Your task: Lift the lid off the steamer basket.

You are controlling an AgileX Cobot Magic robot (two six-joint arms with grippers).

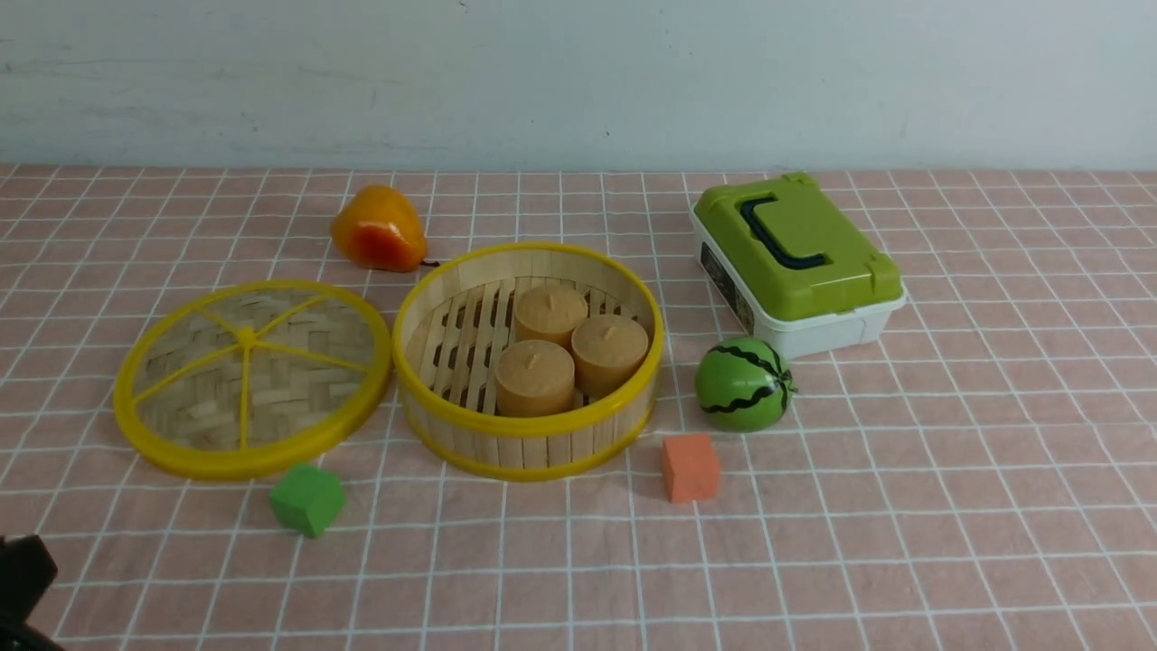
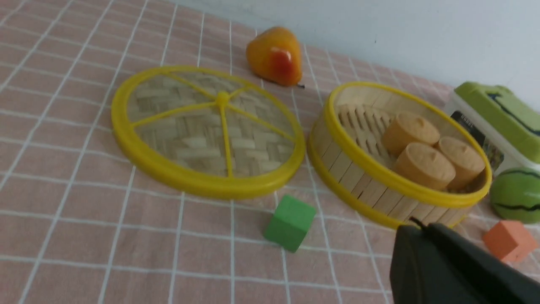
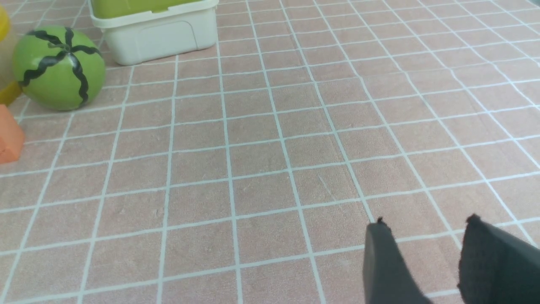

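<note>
The lid (image 1: 251,375), a woven bamboo disc with a yellow rim and spokes, lies flat on the cloth left of the steamer basket (image 1: 533,443), touching or nearly touching its rim. The basket is uncovered and holds three tan round buns (image 1: 569,348). Both also show in the left wrist view: the lid (image 2: 206,135) and the basket (image 2: 371,185). My left gripper (image 2: 422,226) is shut and empty, raised and near the table's front, well short of both. A black part of it shows at the front view's bottom left (image 1: 23,570). My right gripper (image 3: 427,223) is open and empty over bare cloth to the right.
A green cube (image 1: 307,499) lies in front of the lid and an orange cube (image 1: 690,467) in front right of the basket. A toy watermelon (image 1: 744,383) and a white box with a green lid (image 1: 795,262) stand right of the basket. An orange pear (image 1: 378,229) lies behind.
</note>
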